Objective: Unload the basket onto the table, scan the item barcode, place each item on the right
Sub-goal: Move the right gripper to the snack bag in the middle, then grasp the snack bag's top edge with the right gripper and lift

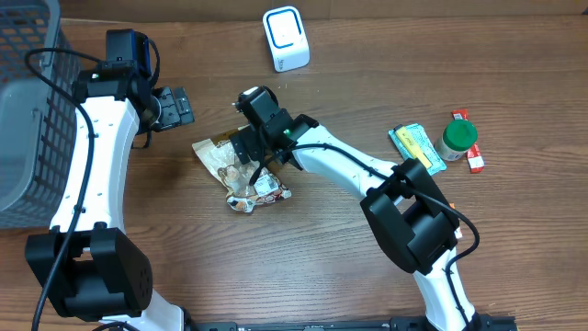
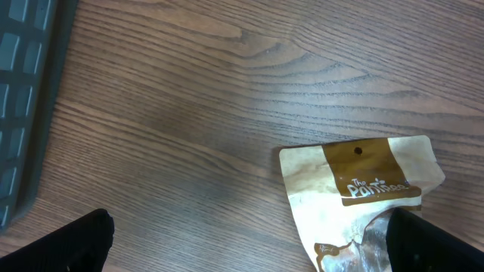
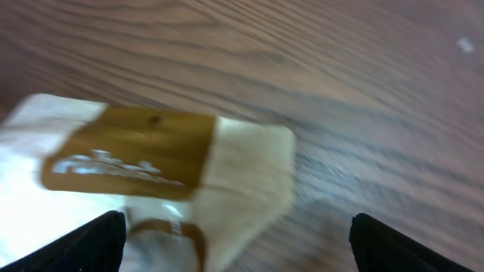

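The item, a crumpled cream and brown snack pouch (image 1: 241, 171), lies flat on the wooden table near the middle. My right gripper (image 1: 250, 147) hovers right over its upper part. In the right wrist view that gripper (image 3: 242, 249) is open, the blurred pouch (image 3: 151, 162) lying below and between its dark fingertips (image 3: 83, 245), not held. My left gripper (image 1: 175, 106) stands open to the pouch's upper left. In the left wrist view the left gripper (image 2: 249, 249) spans bare wood, and the pouch (image 2: 355, 185) reaches under its right fingertip (image 2: 435, 242). No barcode shows.
A white box-shaped device with a blue-edged face (image 1: 286, 39) stands at the back. A grey mesh basket (image 1: 28, 110) fills the left edge. At the right lie a green packet (image 1: 415, 147), a green-lidded jar (image 1: 457, 138) and a small red box (image 1: 474, 158).
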Robot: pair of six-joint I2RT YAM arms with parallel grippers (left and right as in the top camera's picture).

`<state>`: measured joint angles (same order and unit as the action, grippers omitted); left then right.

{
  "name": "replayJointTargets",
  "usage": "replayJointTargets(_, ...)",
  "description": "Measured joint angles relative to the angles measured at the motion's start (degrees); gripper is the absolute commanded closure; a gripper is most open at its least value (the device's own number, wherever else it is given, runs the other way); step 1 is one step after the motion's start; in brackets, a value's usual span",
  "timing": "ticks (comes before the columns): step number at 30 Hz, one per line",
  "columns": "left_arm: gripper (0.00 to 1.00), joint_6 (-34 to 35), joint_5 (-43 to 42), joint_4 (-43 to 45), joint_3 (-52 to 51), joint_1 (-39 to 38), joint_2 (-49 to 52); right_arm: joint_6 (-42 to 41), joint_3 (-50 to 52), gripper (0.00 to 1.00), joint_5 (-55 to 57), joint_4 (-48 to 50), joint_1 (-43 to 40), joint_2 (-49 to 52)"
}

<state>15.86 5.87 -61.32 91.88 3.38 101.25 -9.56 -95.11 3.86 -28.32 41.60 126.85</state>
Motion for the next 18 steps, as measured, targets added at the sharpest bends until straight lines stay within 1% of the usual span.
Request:
replayJointTargets(7,0.00,0.0,0.0,0.0,0.0,0.0,0.0,-9.4,0.0,0.09,1.9,-14.0,-4.1,-1.5)
replayJointTargets(8,0.00,0.0,0.0,0.0,0.0,0.0,0.0,-10.4,0.0,0.12,2.0,-16.2,-4.9,-2.2)
replayJointTargets(11,0.00,0.0,0.0,0.0,0.0,0.0,0.0,-12.5,0.0,0.13,0.9,-22.8,-7.1,-4.4)
replayJointTargets(13,0.00,0.0,0.0,0.0,0.0,0.0,0.0,-12.5,0.0,0.15,-0.4,-24.5,-7.8,-5.2)
replayJointTargets(14,0.00,0.0,0.0,0.0,0.0,0.0,0.0,-12.3,0.0,0.18,-1.4,-25.7,-8.1,-5.7)
replayJointTargets(16,0.00,0.0,0.0,0.0,0.0,0.0,0.0,-11.0,0.0,0.21,-4.0,-27.1,-8.3,-6.8)
replayJointTargets(18,0.00,0.0,0.0,0.0,0.0,0.0,0.0,-9.5,0.0,0.21,-6.4,-27.4,-8.3,-8.4)
